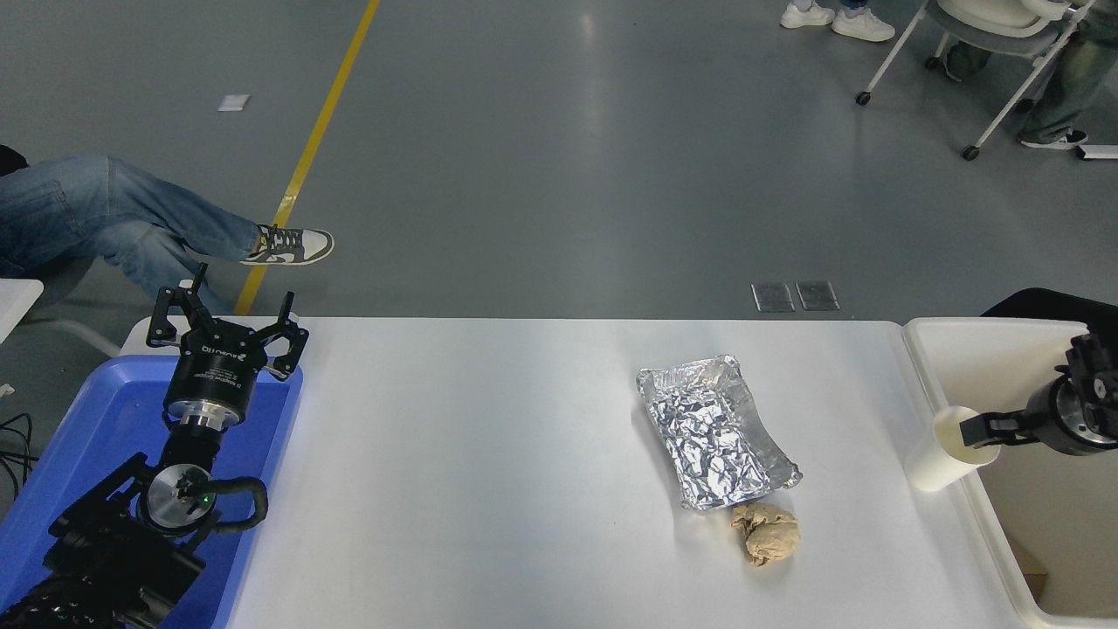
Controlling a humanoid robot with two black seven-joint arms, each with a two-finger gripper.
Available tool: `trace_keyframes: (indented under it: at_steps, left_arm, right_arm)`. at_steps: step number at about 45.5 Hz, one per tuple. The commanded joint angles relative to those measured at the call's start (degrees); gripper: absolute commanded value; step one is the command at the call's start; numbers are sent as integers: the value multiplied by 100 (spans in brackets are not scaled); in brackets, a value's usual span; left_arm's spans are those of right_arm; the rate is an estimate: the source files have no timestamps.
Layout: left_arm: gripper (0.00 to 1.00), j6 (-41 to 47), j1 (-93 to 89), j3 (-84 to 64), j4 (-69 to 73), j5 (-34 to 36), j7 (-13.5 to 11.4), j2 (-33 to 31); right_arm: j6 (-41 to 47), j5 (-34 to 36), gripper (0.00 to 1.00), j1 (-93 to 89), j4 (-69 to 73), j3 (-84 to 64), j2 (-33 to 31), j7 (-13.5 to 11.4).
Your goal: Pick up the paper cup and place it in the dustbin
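The cream-white paper cup (pixel 936 459) stands upright on the table's right end, its mouth facing up, beside the dustbin (pixel 978 325), a big cream-white bin just beyond the table edge. My right gripper (pixel 975 430) comes in low from the right edge, across the bin's opening, and its black tip overlaps the cup's mouth. Only part of it shows, so its state is unclear. My left gripper (pixel 225 336) is parked open at the lower left, over the blue tray (pixel 105 419).
A crumpled silver foil tray (pixel 716 428) lies mid-right on the white table (pixel 480 454), with a tan paper ball (pixel 767 533) just in front of it. A person's jeans and sneaker show at the far left. A wheeled chair and feet stand at the top right.
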Motion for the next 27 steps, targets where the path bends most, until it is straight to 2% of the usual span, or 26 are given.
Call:
trace_keyframes:
  at_steps: [1, 4, 8, 9, 10, 11, 12, 27]
  left_arm:
    - [100, 7, 1, -2, 0, 6, -2, 0]
    - [100, -2, -7, -2, 0, -2, -2, 0]
    - [100, 7, 1, -2, 0, -2, -2, 0]
    - [100, -2, -7, -2, 0, 6, -2, 0]
    - [100, -2, 1, -2, 0, -2, -2, 0]
    - [100, -2, 1, -2, 0, 6, -2, 0]
    - [100, -2, 1, -2, 0, 6, -2, 0]
    - [100, 7, 1, -2, 0, 6, -2, 0]
  right_arm:
    - [-216, 17, 87, -422, -341, 404, 48, -23]
    - [-216, 17, 63, -431, -359, 404, 65, -14]
    - [-216, 35, 50, -422, -359, 404, 65, -5]
    - [-198, 44, 44, -422, -350, 404, 65, 4]
    - [-198, 44, 30, -422, -350, 412, 65, 4]
    - [-198, 44, 12, -422, -350, 413, 65, 4]
    - [-190, 44, 0, -422, -350, 404, 65, 4]
    - [-163, 53, 0, -352, -289, 413, 74, 12]
